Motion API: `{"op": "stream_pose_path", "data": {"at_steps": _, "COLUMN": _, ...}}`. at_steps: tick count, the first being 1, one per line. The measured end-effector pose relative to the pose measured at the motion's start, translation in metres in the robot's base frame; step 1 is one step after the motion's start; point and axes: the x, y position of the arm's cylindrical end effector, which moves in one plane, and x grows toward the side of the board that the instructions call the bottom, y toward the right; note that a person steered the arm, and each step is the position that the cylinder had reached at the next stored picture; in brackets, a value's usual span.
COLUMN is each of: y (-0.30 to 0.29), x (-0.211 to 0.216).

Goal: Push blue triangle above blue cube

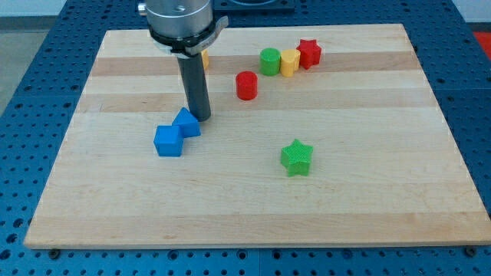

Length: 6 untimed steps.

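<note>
My tip (202,117) sits just to the view's right of the blue triangle (186,122), seemingly touching it. The triangle already lies up-right of the blue cube (169,141), touching it, so the push should go leftward. No fingers exist on this rod.

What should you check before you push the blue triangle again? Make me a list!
1. My tip beside the blue triangle: ok, it sits at the triangle's right edge, seemingly touching.
2. Triangle above the blue cube: not ok, it sits up and to the view's right of the cube, touching it.
3. Tip on the correct side for pushing: cannot tell; a leftward nudge looks plausible, but might shove the cube too.
4. Path clear: ok, the red cylinder and green star lie well away.
5. Room on the board: ok, both blue blocks are far from its edges.
</note>
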Motion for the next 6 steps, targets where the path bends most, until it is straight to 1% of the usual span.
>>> {"op": "stream_pose_path", "data": {"at_steps": 2, "y": -0.021, "x": 0.011}}
{"op": "stream_pose_path", "data": {"at_steps": 6, "y": -0.029, "x": 0.020}}
